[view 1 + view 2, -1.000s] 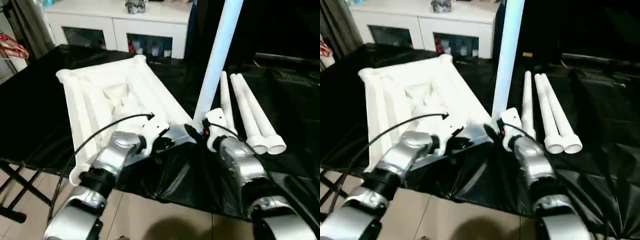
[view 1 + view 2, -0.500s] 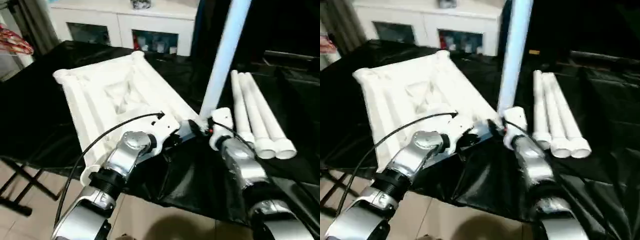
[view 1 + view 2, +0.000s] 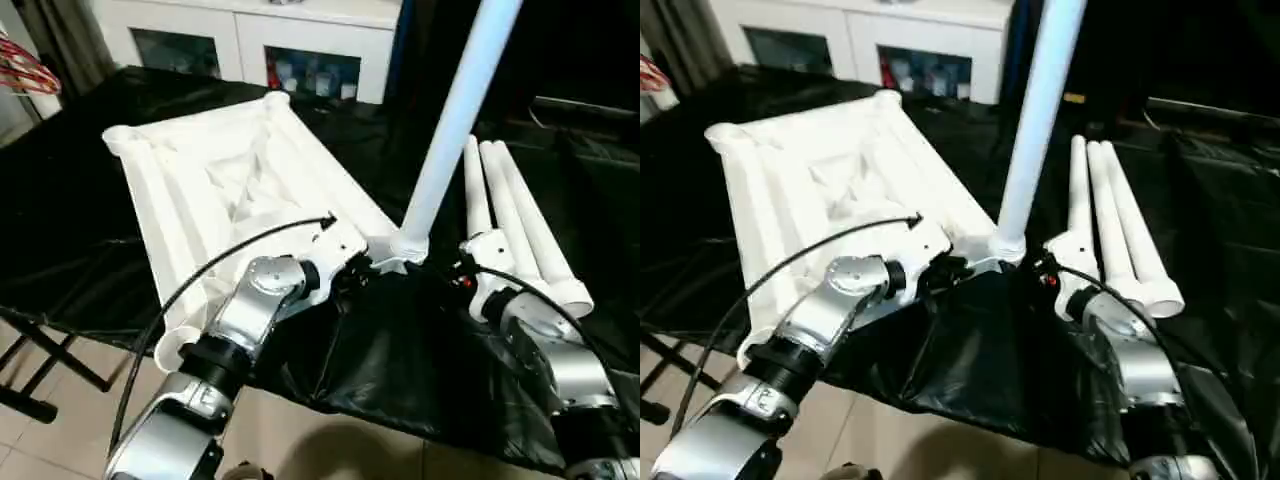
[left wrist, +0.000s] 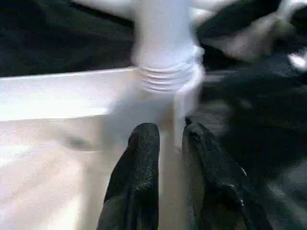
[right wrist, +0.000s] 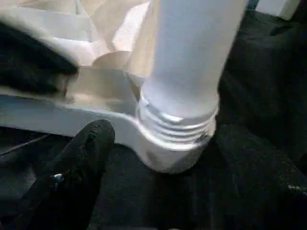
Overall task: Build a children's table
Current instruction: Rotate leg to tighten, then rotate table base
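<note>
On the black-draped counter (image 3: 60,230) we see the table top (image 3: 200,190) lying ribbed side up, and we take it as our landmark. At its near corner our left gripper (image 4: 169,143) sits close against the rim, its two black fingers (image 4: 139,163) a narrow gap apart with a thin white edge of the top running between them; we cannot tell whether they actually pinch it. Right at that corner socket (image 5: 168,148) one leg (image 3: 450,130) stands upright, its threaded end seated in the socket. Just beside the socket, on the side away from the top, our right gripper (image 3: 470,262) hangs off the leg, gaping wide and holding nothing. Beyond that, to the right of the top, three spare legs (image 3: 510,220) lie side by side on the black cover. Behind the top's far edge stands a white cabinet (image 3: 250,40).
</note>
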{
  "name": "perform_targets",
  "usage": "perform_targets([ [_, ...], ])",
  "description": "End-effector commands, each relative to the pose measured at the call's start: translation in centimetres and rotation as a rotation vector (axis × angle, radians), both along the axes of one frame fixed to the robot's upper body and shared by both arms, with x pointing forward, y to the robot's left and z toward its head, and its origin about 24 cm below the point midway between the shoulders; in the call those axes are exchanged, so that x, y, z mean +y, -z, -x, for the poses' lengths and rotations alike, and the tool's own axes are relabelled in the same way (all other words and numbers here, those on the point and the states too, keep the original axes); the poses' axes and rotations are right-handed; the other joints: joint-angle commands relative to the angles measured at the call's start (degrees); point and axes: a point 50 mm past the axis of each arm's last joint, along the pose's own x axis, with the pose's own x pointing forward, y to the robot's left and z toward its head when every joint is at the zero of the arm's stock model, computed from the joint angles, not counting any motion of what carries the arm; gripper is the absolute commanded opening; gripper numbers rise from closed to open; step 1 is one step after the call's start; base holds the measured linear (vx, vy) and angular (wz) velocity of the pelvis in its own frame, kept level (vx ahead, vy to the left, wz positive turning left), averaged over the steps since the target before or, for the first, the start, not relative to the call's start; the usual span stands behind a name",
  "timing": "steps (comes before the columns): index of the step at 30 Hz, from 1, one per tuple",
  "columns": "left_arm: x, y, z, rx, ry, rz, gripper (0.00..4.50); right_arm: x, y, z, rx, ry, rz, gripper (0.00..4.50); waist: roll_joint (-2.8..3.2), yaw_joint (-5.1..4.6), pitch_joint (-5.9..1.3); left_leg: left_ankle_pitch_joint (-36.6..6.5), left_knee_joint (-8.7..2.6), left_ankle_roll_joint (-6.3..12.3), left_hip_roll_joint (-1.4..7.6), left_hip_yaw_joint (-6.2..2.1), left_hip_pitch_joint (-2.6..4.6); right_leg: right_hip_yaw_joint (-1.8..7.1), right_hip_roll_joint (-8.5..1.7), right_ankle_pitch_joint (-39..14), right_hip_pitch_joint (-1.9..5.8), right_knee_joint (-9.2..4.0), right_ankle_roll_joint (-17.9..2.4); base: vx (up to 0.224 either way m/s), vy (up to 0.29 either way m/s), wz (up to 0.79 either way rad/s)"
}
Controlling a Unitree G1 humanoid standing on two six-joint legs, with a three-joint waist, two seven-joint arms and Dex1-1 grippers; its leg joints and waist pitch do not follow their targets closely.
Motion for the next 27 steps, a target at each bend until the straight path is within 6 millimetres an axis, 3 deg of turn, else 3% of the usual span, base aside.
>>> perform_targets([
  [1, 1.8, -1.4, -0.6, -0.056, -0.074, 0.002, 0.99, 0.5, 0.0, 0.4, 0.037, -0.055, 0.0, 3.91, -1.11, 0.47, -4.32, 1.4, -2.2, 10.13, 3.12, -1.05, 0.46, 2.65, -4.32, 10.5, 3.53, -2.35, -14.7, 0.0, 0.0, 0.0],
  [2, 1.9, -1.5, -0.6, -0.059, -0.079, 0.0, 0.99, 0.6, 0.1, 0.4, 0.039, -0.058, 0.0, 3.91, -1.09, 0.43, -4.25, 1.5, -2.16, 10.25, 3.13, -1.0, 0.44, 2.6, -4.21, 10.8, 3.39, -2.3, -14.8, 0.0, 0.0, 0.0],
  [3, 4.5, -3.6, -1.4, -0.117, -0.183, -0.019, 0.99, 1.7, 0.6, 0.7, 0.089, -0.115, 0.016, 3.91, -0.7, 0.32, -4.08, 0.5, -2.23, 10.16, 3.17, -1.02, 0.45, 2.49, -4.21, 9.6, 3.25, -2.38, -15.1, 0.0, 0.0, 0.0],
  [4, 5.4, -4.2, -1.5, -0.128, -0.215, -0.037, 0.99, 1.9, 0.8, 0.6, 0.093, -0.12, 0.03, 3.91, -0.64, 0.25, -4.06, 0.0, -2.25, 9.87, 3.24, -1.08, 0.48, 2.46, -4.25, 8.8, 3.25, -2.38, -15.2, 0.0, 0.0, 0.0],
  [5, 5.4, -4.2, -1.5, -0.128, -0.215, -0.037, 0.99, 1.9, 0.8, 0.6, 0.093, -0.12, 0.03, 3.91, -0.49, 0.09, -3.88, -1.2, -2.4, 9.12, 3.33, -1.09, 0.47, 2.47, -4.35, 6.5, 3.14, -2.61, -15.2, 0.0, 0.0, 0.0],
  [6, 6.8, -4.8, -1.5, -0.141, -0.258, -0.082, 0.99, 2.3, 1.0, 0.5, 0.102, -0.12, 0.045, 3.91, -0.46, -0.07, -3.7, -3.4, -2.56, 7.8, 3.37, -1.01, 0.77, 2.51, -4.23, 3.2, 2.99, -2.98, -15.0, 0.0, 0.0, 0.0],
  [8, 9.1, -5.3, -1.3, -0.137, -0.323, -0.154, 0.99, 2.8, 1.1, 0.3, 0.112, -0.118, 0.061, 3.91, 0.31, -0.28, -3.51, -5.6, -2.86, 5.59, 3.41, -1.13, 0.85, 2.62, -4.06, -0.2, 2.85, -3.11, -14.6, 0.0, 0.0, 0.0],
  [11, 12.4, -6.0, -0.8, -0.126, -0.465, -0.255, 0.99, 3.5, 1.3, 0.2, 0.122, -0.123, 0.075, 3.91, 0.3, -0.63, -3.41, -7.8, -3.13, 2.89, 3.35, -1.22, 0.96, 2.72, -4.07, -2.3, 2.92, -3.23, -14.1, 0.0, 0.0, 0.0],
  [12, 12.4, -6.0, -0.8, -0.126, -0.465, -0.255, 0.99, 3.5, 1.3, 0.2, 0.122, -0.123, 0.075, 3.91, 0.34, -0.61, -3.51, -7.7, -3.05, 2.54, 3.37, -1.13, 1.06, 2.77, -4.07, -1.9, 2.87, -3.1, -14.1, 0.0, 0.0, 0.0],
  [15, 16.4, -6.6, 0.0, -0.11, -0.659, -0.421, 0.99, 4.2, 1.4, -0.1, 0.126, -0.117, 0.08, 3.91, 0.07, -0.51, -3.67, -5.9, -2.92, 2.39, 3.15, -1.11, 1.0, 2.82, -3.92, 0.5, 2.87, -2.81, -13.8, 0.0, 0.0, 0.0],
  [16, 16.7, -6.7, 0.2, -0.109, -0.673, -0.438, 0.72, 4.3, 1.5, -0.1, 0.127, -0.116, 0.081, 3.91, 0.11, -0.48, -3.76, -5.4, -2.9, 2.41, 3.22, -1.25, 0.99, 2.77, -4.02, 1.0, 2.91, -2.57, -13.9, 0.0, 0.0, 0.0],
  [20, 18.0, -6.8, 0.7, -0.1, -0.742, -0.521, 0.61, 4.6, 1.6, -0.4, 0.145, -0.094, 0.084, 3.62, 0.35, -0.3, -3.76, -4.2, -2.69, 2.68, 3.01, -1.1, 1.02, 2.82, -3.88, 2.5, 2.75, -2.56, -14.3, 0.0, 0.0, 0.0],
  [23, 19.1, -6.2, 1.3, -0.091, -0.778, -0.662, 0.29, 4.9, 1.7, -0.7, 0.156, -0.083, 0.068, 3.37, 0.14, -0.01, -3.76, -4.6, -2.75, 2.8, 2.95, -1.16, 0.91, 2.81, -3.99, 1.8, 2.77, -2.49, -13.9, 0.0, 0.0, 0.0],
  [27, 18.8, -3.7, 2.3, 0.027, -0.675, -0.736, 0.03, 5.2, 2.0, -1.0, 0.157, -0.072, 0.073, 3.05, 0.57, 0.12, -3.74, -5.8, -2.87, 1.62, 2.98, -1.2, 1.0, 2.86, -4.09, 0.1, 2.66, -2.64, -13.7, 0.0, 0.0, 0.0],
])
